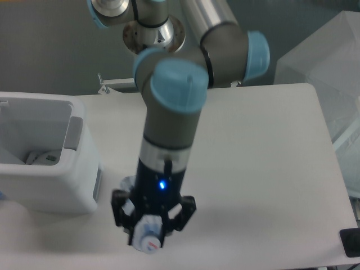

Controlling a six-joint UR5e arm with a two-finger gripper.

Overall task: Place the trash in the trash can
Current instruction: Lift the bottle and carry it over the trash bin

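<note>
The tool (151, 225) is seen near the 6 o'clock edge of the counter (270, 169), pointing downward and toward the camera, with a blue light lit on its body. Its two dark fingers are spread on either side of the crushed bottle (147, 241), whose white cap faces the camera just below the fingertips. The fingers appear to be drawn in against the bottle's sides, so the bottle is judged to be gripped, though the contact itself is partly hidden by the tool body. The bottle is lifted well clear of the counter.

The bottle's long axis is judged to run roughly in line with the tool, cap end outward, since only the cap and a short clear part are shown past the fingers.

The trash can (79, 169) stands at the 9 o'clock side of the counter, well apart from the tool, up and to the left of it, at about 10 o'clock from the bottle. Inside the can, something pale with a dark label (42, 157) is visible low against the near wall; it is taken to be the packet, already placed.

The coming move is judged to turn on that bearing: the bottle must be raised above the thick rim and carried toward 10 o'clock until it is over the opening. The near right-hand corner of the rim is the part most likely to be clipped.
</note>
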